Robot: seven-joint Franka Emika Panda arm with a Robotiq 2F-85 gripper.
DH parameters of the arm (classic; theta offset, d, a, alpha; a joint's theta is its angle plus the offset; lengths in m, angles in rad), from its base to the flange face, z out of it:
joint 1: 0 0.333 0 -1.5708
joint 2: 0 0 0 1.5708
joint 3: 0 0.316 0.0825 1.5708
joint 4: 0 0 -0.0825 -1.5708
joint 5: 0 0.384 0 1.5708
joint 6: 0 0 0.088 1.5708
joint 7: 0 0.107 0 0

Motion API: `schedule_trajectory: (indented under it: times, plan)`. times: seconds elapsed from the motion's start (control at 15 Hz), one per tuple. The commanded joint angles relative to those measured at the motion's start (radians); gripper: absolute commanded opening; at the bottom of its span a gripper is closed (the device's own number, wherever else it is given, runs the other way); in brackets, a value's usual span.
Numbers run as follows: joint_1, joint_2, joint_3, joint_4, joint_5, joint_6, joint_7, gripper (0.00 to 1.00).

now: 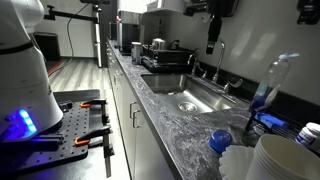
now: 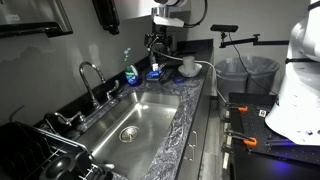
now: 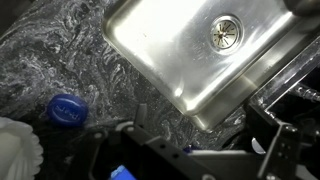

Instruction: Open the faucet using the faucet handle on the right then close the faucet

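Desk (image 1: 175, 125) of mottled grey stone is running along the wall of a dim kitchen, with a steel sink (image 2: 160, 100) sunk into it and catching the light. The faucet (image 2: 90, 78) is standing at the back rim of the sink, arching over the basin, and the faucet handle (image 2: 111, 93) is sitting low beside its base, on the side towards the pincer. The pincer (image 2: 160, 47) is hanging high above the far end of the desk in this exterior view, well apart from the faucet and touching nothing. Its jaws are standing fully open, and in the wrist view their dark blurred shapes are showing along the bottom edge. Below it the wrist view is showing a corner of the sink, a blue cap (image 3: 67, 108) lying on the stone and a stack of white coffee filters at the edge. A clear bottle (image 1: 275, 78) is standing near the wall, a dish rack (image 1: 165, 55) is sitting beyond the sink, and wooden flooring (image 1: 75, 70) is stretching away beside the cabinets.
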Motion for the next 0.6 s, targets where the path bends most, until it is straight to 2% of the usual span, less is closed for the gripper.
schedule_trajectory:
  times: [0.0,0.2,0.53]
  plan:
    - [-0.005,0.0,0.004,0.003,0.0,-0.002,0.0,1.0]
    - [0.004,0.026,0.013,0.013,0.024,0.06,0.052,1.0]
    - [0.024,0.117,0.034,0.07,-0.015,0.182,0.172,1.0]
